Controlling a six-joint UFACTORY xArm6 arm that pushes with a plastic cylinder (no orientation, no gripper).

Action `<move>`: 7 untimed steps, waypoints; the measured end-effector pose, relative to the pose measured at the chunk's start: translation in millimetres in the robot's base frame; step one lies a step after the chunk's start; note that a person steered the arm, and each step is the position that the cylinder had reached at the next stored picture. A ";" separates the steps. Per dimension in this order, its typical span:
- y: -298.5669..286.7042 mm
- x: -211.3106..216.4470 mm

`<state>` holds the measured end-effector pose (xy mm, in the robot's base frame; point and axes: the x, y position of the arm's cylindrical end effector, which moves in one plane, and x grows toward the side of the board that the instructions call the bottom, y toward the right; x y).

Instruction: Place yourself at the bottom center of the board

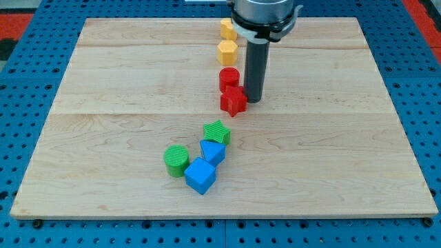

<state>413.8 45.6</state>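
Observation:
My tip (253, 100) rests on the wooden board (103, 138), just right of the red star block (233, 100) and touching or nearly touching it. The red cylinder (229, 78) stands right above the star. A yellow hexagon (227, 52) and another yellow block (228, 29) lie further toward the view's top, left of the rod. Below the tip, a green star (217, 131), a blue block (213, 151), a blue cube (200, 175) and a green cylinder (176, 160) cluster near the board's middle-bottom.
The board lies on a blue perforated table (27, 103). The arm's dark body (265, 17) hangs over the board's top edge. The board's bottom edge (220, 219) runs along the view's bottom.

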 end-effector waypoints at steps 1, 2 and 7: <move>-1.3 -2.9; -8.0 4.9; 76.6 117.8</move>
<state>531.5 122.2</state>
